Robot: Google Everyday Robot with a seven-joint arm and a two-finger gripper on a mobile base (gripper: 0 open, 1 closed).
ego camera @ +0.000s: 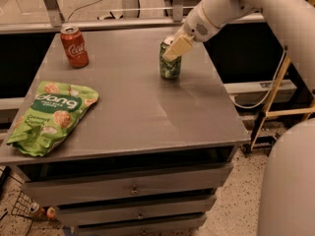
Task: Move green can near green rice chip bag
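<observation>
Now, blocky cream claw (176, 47) at cylindrical green can (171, 68).

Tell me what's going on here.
The robot's one arm reaches in from the upper right, and its gripper is at the top of the green can, which stands upright on the grey table, right of centre. The green rice chip bag lies flat near the front left edge, well apart from the can. A red cola can stands at the back left.
</observation>
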